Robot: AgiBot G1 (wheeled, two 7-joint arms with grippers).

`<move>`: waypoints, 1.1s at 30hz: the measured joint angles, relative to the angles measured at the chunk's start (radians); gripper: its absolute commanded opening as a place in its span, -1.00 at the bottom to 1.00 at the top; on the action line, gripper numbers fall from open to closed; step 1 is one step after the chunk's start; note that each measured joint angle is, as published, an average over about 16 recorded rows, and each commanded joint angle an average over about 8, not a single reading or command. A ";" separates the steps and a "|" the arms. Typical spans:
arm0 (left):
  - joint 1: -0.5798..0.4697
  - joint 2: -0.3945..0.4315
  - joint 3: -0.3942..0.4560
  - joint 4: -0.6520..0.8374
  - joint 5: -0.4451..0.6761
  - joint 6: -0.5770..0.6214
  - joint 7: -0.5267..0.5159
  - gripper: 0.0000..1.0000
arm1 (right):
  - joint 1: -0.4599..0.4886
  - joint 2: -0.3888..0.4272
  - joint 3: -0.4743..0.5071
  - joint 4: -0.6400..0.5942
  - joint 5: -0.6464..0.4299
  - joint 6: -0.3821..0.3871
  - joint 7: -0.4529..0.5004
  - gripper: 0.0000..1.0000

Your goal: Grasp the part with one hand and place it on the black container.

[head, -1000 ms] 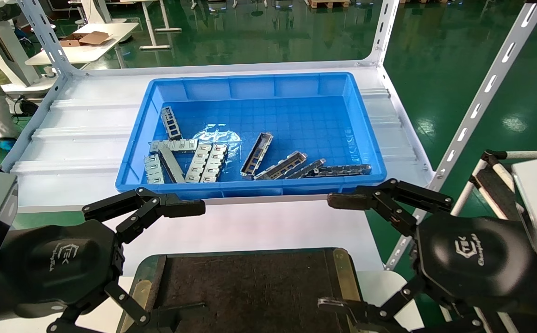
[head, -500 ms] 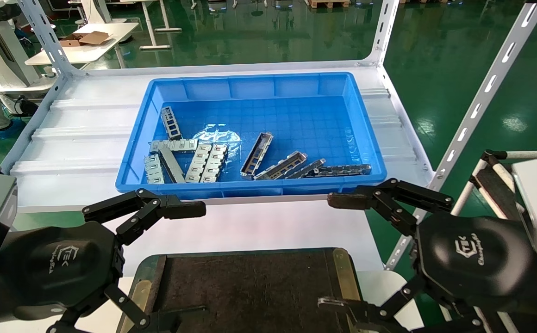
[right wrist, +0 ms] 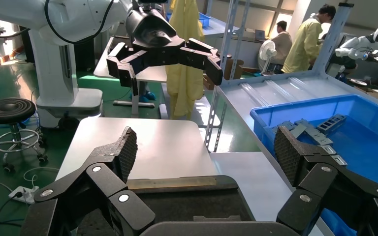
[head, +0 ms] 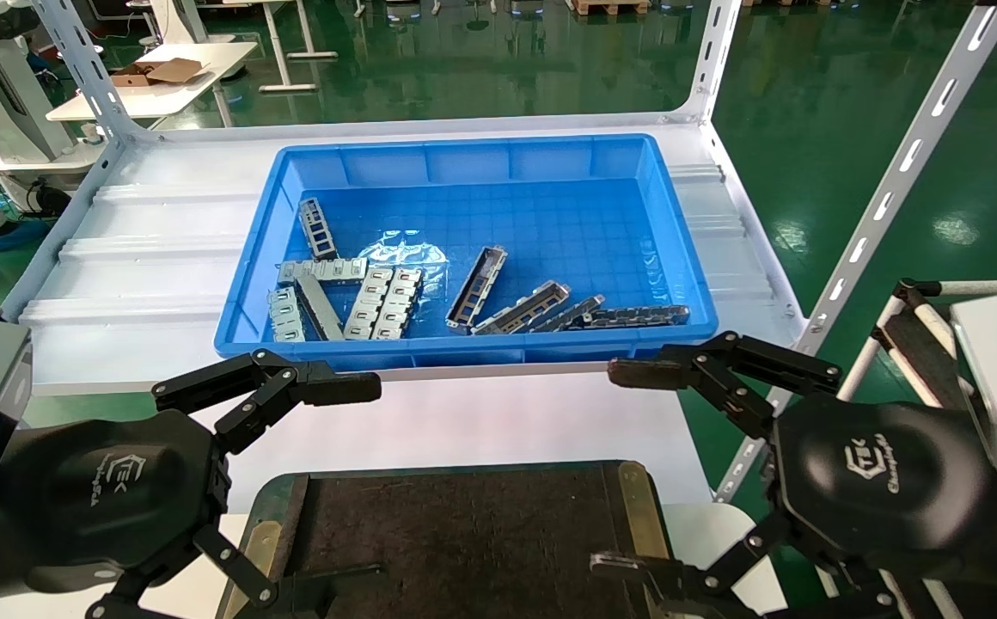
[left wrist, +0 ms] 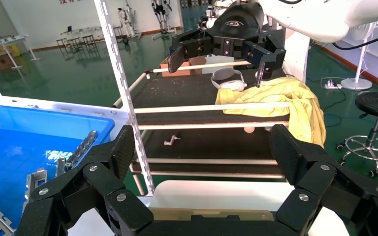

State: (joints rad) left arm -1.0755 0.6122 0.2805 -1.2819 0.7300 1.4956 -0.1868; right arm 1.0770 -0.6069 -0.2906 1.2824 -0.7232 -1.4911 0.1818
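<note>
The part (head: 476, 288), a silver-grey channel with cutouts, lies near the middle of the blue bin (head: 498, 352), apart from both grippers. The black container (head: 464, 533), a flat tray with brass edge strips, sits at the table's near edge; it also shows in the left wrist view (left wrist: 211, 214) and the right wrist view (right wrist: 187, 201). My left gripper (head: 365, 480) is open and empty over the tray's left end, also in its wrist view (left wrist: 204, 147). My right gripper (head: 606, 468) is open and empty over the tray's right end, also in its wrist view (right wrist: 206, 147).
Flat slotted silver plates (head: 382, 303) and other metal pieces lie at the bin's left; dark rail strips (head: 636, 315) lie at its right. White rack uprights (head: 885, 189) frame the shelf. A cart with a yellow cloth (left wrist: 285, 98) stands on the right side.
A person at the far left edge has moved further out of view. The arms, bin and parts have not moved.
</note>
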 measured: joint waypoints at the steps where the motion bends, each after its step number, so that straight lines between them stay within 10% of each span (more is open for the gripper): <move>1: 0.000 0.000 0.000 0.000 0.000 0.000 0.000 1.00 | 0.000 0.000 0.000 0.000 0.000 0.000 0.000 1.00; 33: -0.005 0.004 -0.001 0.003 0.024 -0.026 0.010 1.00 | -0.002 -0.004 0.010 0.001 -0.007 -0.004 0.005 1.00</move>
State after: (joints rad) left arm -1.0801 0.6159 0.2800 -1.2790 0.7541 1.4696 -0.1763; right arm 1.0748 -0.6108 -0.2808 1.2839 -0.7298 -1.4952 0.1870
